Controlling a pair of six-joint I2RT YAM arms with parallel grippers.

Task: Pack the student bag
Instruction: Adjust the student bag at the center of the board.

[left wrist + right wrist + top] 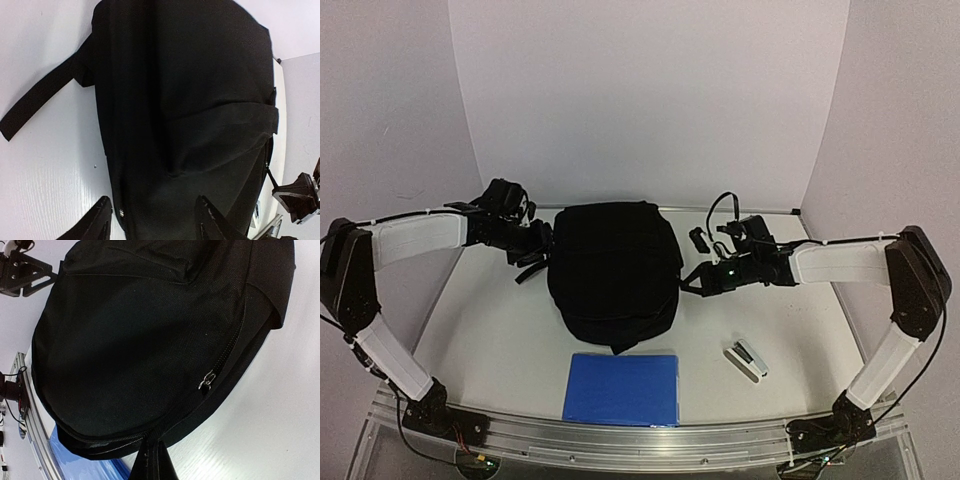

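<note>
Blue flat book (pixel 621 388) is lying bottom centre of the top view, white-and-black stapler-like item (pixel 746 359) sitting lower right, both likely waiting to go in. Student bag (pixel 614 272) is lying mid-frame between the arms; zip pull (pixel 206 381) is sitting on a zip looking closed, so contents aren't showing. Left gripper (pixel 152 202) is standing open, straddling the bag's edge, gripping nothing. Right gripper (pixel 151 450) is sitting fully closed at the bag's rim; can't tell if it's pinching fabric.

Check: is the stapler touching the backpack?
Apart. The top view shows a strip of bare white table between the stapler and the student bag.
</note>
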